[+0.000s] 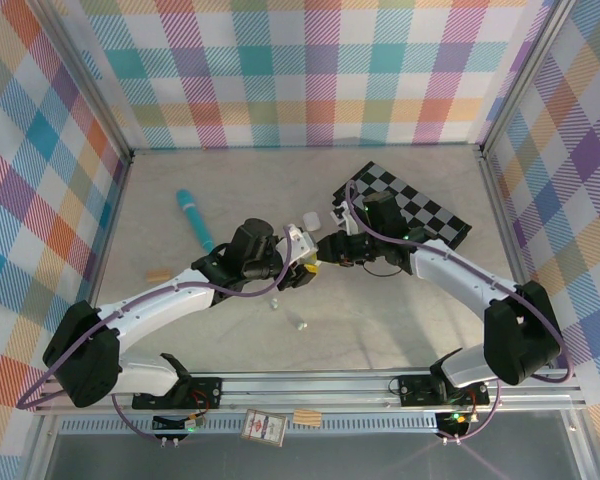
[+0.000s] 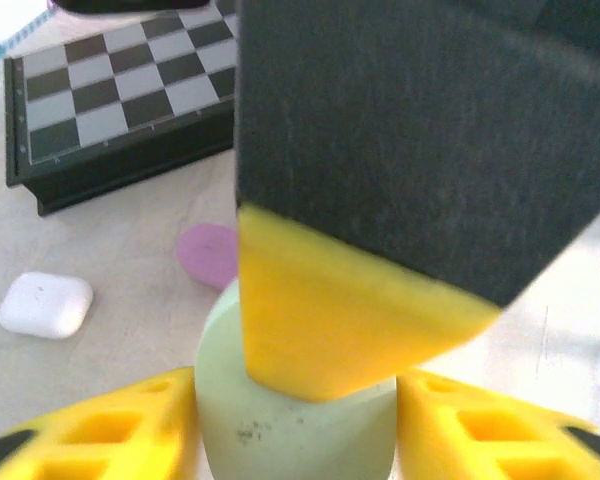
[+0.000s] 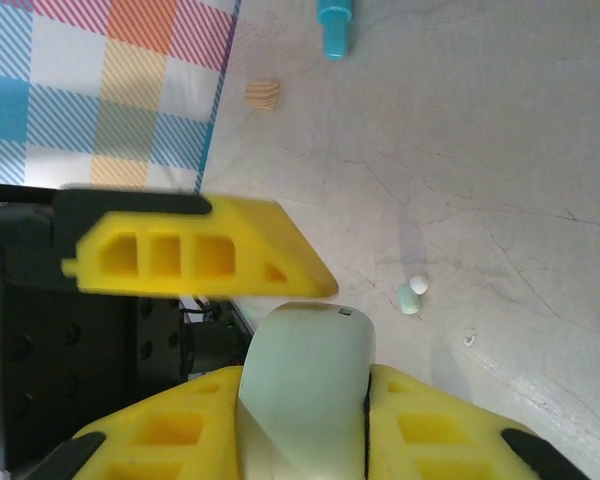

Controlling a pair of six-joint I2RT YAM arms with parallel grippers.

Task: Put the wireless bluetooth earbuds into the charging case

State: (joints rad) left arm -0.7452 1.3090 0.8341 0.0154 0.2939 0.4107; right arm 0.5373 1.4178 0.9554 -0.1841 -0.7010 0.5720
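The pale mint-green, pebble-shaped plastic charging case (image 3: 305, 345) is clamped by the right end effector (image 3: 305, 378) above the middle of the table (image 1: 380, 330). The case is also flanked by the left end effector (image 2: 295, 385); whether that grip is closed cannot be told. A tiny mint-green plastic earbud (image 3: 412, 296) is seen lying on the table, towards its near edge.
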